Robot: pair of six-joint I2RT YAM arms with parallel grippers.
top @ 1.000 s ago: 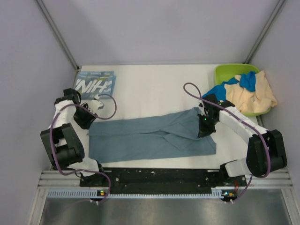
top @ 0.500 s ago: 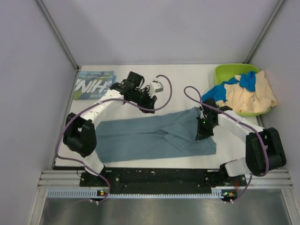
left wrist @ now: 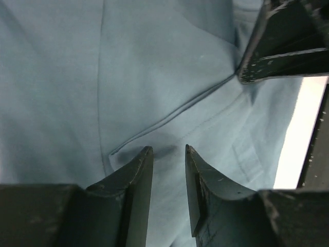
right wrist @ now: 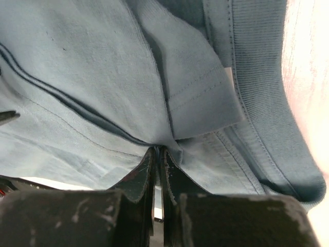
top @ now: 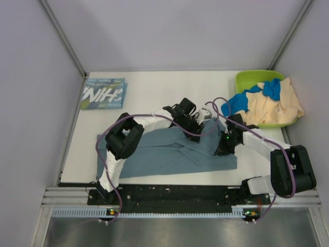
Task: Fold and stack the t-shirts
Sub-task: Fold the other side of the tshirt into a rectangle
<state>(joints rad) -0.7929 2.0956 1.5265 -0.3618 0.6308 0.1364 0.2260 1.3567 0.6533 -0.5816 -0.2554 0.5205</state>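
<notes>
The slate-blue t-shirt (top: 164,152) lies spread across the middle of the table. My left gripper (top: 201,126) hovers over its right part, close to my right gripper (top: 222,146). In the left wrist view the left gripper (left wrist: 168,149) is open with a narrow gap, its tips just above a seam of the slate-blue shirt (left wrist: 128,77). In the right wrist view the right gripper (right wrist: 159,150) is shut on a pinched fold of the slate-blue shirt (right wrist: 92,67). The teal shirt with white letters (top: 103,94) lies folded at the back left.
The lime-green tub (top: 255,78) stands at the back right and holds the bright blue shirt (top: 271,88) and the cream-beige shirt (top: 280,106), which spill over its rim. The right gripper's dark body (left wrist: 288,41) shows at the top right of the left wrist view.
My left arm has swung from the table's left side across to the right, over the slate-blue shirt, and now sits beside the right gripper. The right gripper keeps its hold, nearly still.
</notes>
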